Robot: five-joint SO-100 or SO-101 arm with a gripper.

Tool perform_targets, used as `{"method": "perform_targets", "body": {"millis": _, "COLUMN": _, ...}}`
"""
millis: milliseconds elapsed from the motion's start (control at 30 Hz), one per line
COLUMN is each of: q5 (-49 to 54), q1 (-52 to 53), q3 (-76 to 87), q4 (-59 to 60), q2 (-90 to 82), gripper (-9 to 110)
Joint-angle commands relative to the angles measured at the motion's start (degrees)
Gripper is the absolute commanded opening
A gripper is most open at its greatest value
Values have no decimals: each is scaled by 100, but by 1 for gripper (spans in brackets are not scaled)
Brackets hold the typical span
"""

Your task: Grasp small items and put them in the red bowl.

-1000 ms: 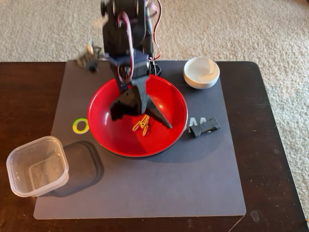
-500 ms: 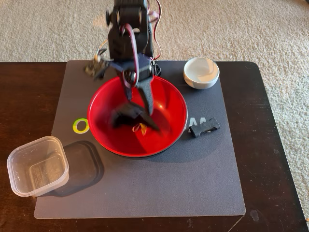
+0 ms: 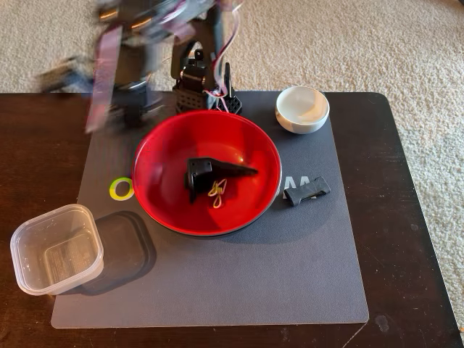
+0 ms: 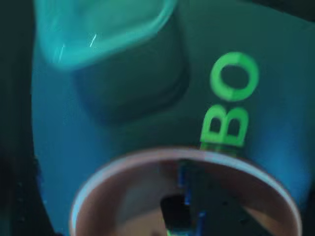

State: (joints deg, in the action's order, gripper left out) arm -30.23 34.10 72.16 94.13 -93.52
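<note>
The red bowl (image 3: 206, 172) sits mid-mat and holds a black angular bracket (image 3: 206, 172) and a yellow clip (image 3: 217, 190). In the wrist view the bowl (image 4: 123, 167) fills the bottom edge with the bracket (image 4: 197, 201) inside it. A short black ribbed piece (image 3: 307, 191) lies on the mat just right of the bowl. The clear square tub (image 3: 56, 249) stands at front left and shows as a blurred shape in the wrist view (image 4: 98, 29). A small white dish (image 3: 302, 109) is at back right. My gripper (image 3: 109, 109) is a motion blur behind and left of the bowl.
A grey mat (image 3: 217, 283) with green lettering (image 4: 229, 98) covers the dark wooden table (image 3: 420, 239). The arm's base (image 3: 203, 87) stands at the mat's back edge behind the bowl. Beige carpet surrounds the table.
The gripper hung over the bowl with the black bracket. Now the bracket lies in the bowl beside the clip, and the arm has swung up and left out of the bowl.
</note>
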Motion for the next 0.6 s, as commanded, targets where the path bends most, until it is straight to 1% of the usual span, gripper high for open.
{"method": "perform_targets", "body": {"millis": 0, "q5": -114, "q1": 984, "q3": -1986, "q4": 343, "q2": 1828, "gripper": 35}}
{"method": "perform_targets", "body": {"millis": 67, "q5": -352, "q1": 1195, "q3": -2153, "q4": 325, "q2": 2188, "gripper": 35}}
{"method": "perform_targets", "body": {"millis": 267, "q5": -721, "q1": 1389, "q3": -2953, "q4": 325, "q2": 3199, "gripper": 34}}
{"method": "perform_targets", "body": {"millis": 367, "q5": -940, "q1": 1274, "q3": -3375, "q4": 352, "q2": 3735, "gripper": 33}}
{"method": "perform_targets", "body": {"millis": 467, "q5": -1336, "q1": 1081, "q3": -3419, "q4": 343, "q2": 3937, "gripper": 33}}
{"method": "perform_targets", "body": {"millis": 567, "q5": -1397, "q1": 984, "q3": -3445, "q4": 360, "q2": 4184, "gripper": 31}}
